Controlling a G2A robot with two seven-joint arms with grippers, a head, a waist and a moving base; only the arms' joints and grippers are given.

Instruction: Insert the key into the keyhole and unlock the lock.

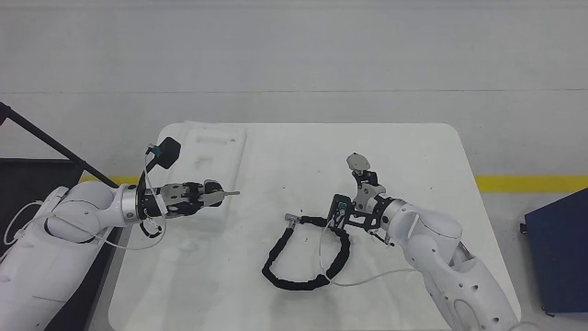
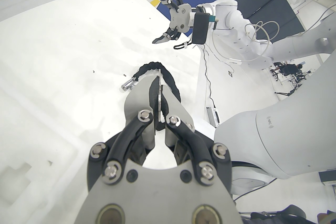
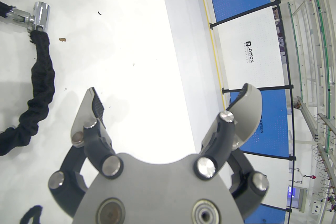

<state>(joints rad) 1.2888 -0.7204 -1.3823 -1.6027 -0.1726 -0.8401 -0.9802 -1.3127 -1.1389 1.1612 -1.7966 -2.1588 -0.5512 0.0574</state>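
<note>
so, my left fingers [image 2: 136, 104] pinch the key [image 2: 159, 97], aimed at the lock [image 1: 290, 220] lying on the table [image 1: 413, 156]; my right fingers [image 3: 89, 107], spread wide nearby, should steady its silver end before i push in.

Key mostly buried in the grip, keyhole unreadable.
The key [image 2: 159, 97] shows as a thin metal edge between the pressed-together fingers of the left gripper [image 2: 158, 83], its head covered by the pads. In the top view its protruding tip is too small to read. Where the keyhole sits on the chrome lock cylinder [image 3: 41, 15] cannot be told. The black sleeved chain [image 3: 42, 75] runs off the right wrist picture's edge, and in the top view the right gripper [image 1: 349, 186] partly covers its right-hand bend.
</note>
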